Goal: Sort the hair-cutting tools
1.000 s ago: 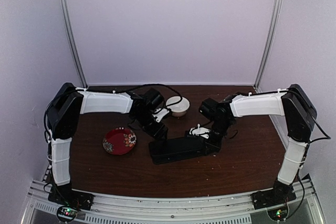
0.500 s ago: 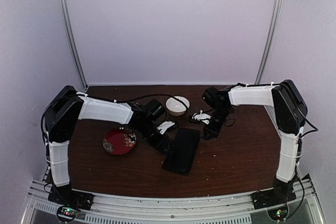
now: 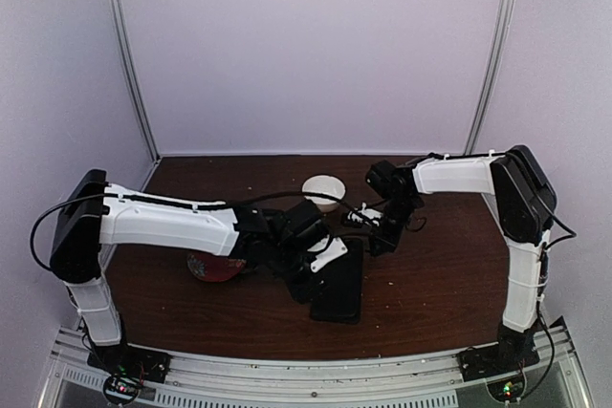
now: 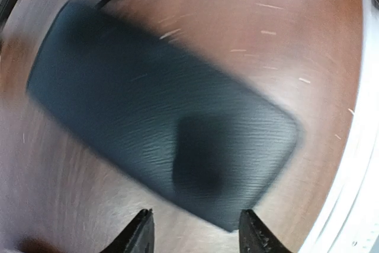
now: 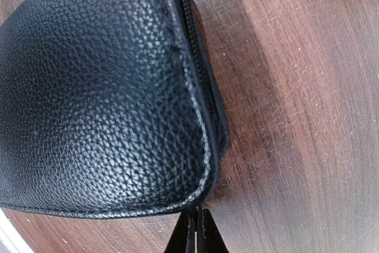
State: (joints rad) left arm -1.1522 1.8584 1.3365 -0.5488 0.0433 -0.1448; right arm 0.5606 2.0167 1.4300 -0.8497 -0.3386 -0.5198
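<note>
A black zippered case [image 5: 100, 99] lies on the wooden surface [image 5: 296, 117]. The left gripper [image 4: 197, 232] hovers spread above it. The right gripper [image 5: 195, 232] is pressed together at its zipped edge.

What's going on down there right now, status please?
Left gripper open above black case. Right gripper shut at its zipper edge. No scissors in view; case looks closed.

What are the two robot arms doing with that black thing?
Both arms are busy with the black zipped case lying on the brown table. The left gripper hovers open over it. The right gripper has its fingers pinched shut at the case's corner, by the zipper. The case is closed, and no scissors are in view.
</note>
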